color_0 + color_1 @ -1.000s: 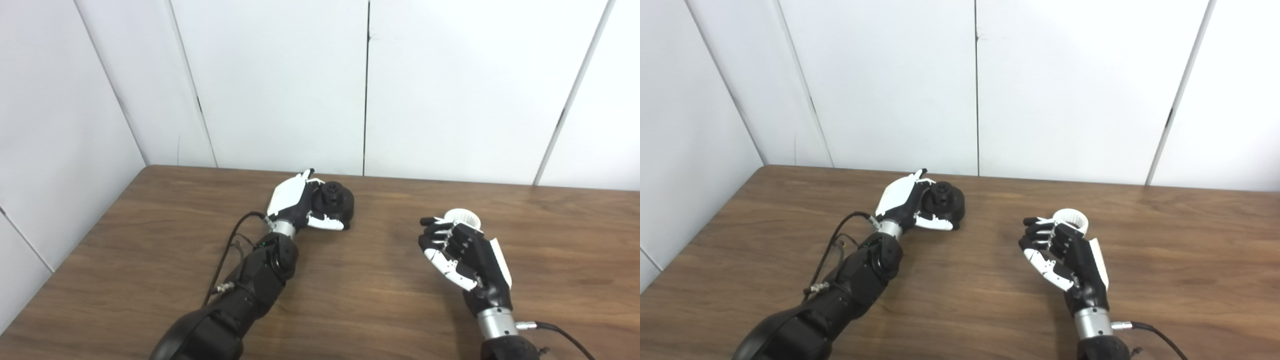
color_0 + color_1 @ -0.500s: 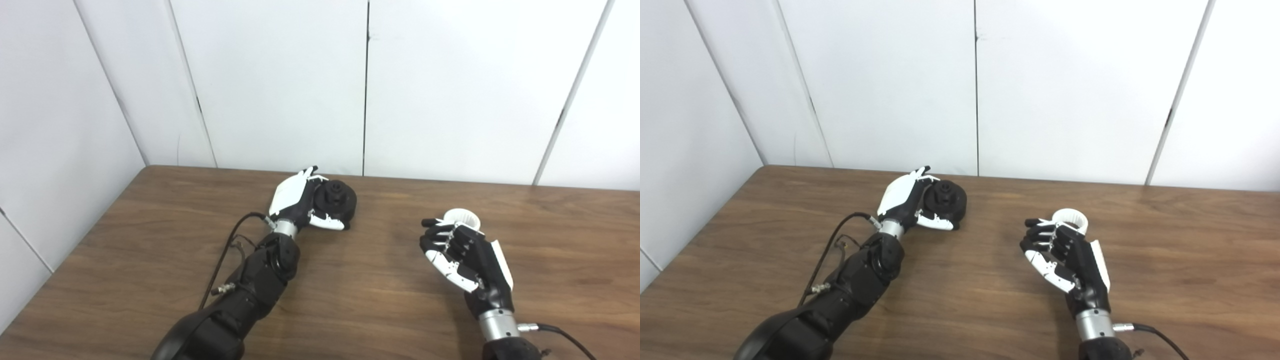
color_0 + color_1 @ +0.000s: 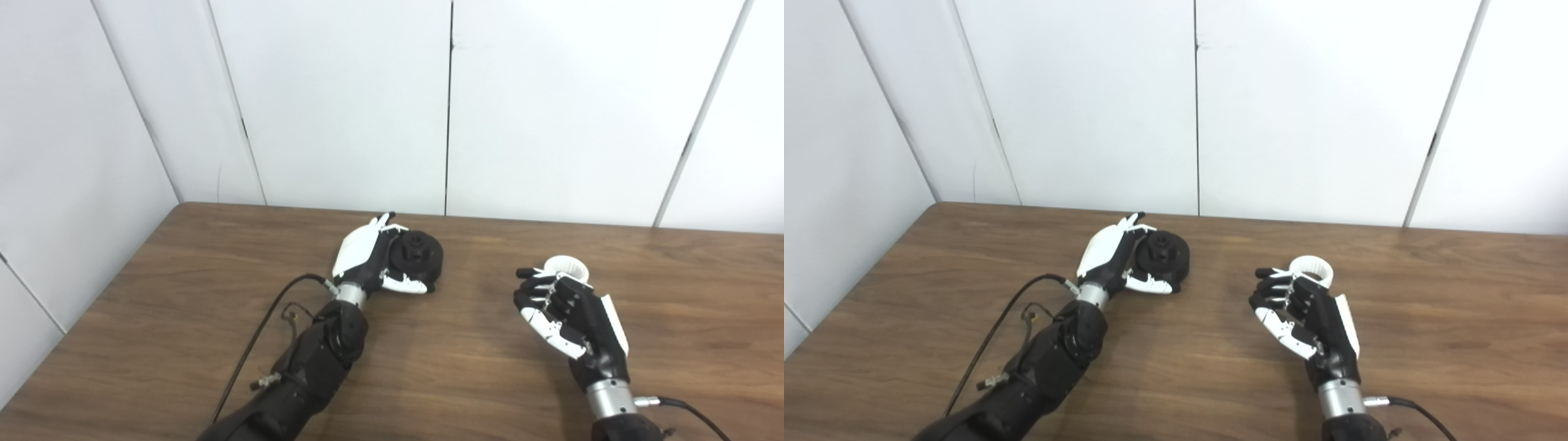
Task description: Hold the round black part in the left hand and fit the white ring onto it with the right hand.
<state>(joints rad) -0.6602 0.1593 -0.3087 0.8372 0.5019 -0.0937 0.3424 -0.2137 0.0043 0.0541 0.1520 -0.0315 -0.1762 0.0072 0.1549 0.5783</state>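
Progress: both parts are being held, one in each hand, but they are not yet joined. The round black part (image 3: 421, 256) is being gripped by the left hand (image 3: 373, 260), with the fingers wrapped round its far side and the thumb lying under its near edge. It cannot be told whether the part is being lifted clear of the worktop (image 3: 184, 294) or is being rested lightly on it. The white ring (image 3: 567, 267) is being held at the top of the right hand (image 3: 566, 312), whose fingers are being kept curled closed around it; only the upper rim is being shown above the fingers.

Position: the two parts are being kept well apart, the black part left of centre toward the back of the worktop, the ring to the right and somewhat nearer. Judged from this, the bringing together, the alignment and the fitting are all being left to do.

Appearance: the black part is being seen as a thick, dark disc with a raised central hub bearing a small bore and what look like notches. It is being presented tilted, its face turned up and toward the right. The ring is being seen as a short white collar, open at the top, with fine ribbing on the inner wall.
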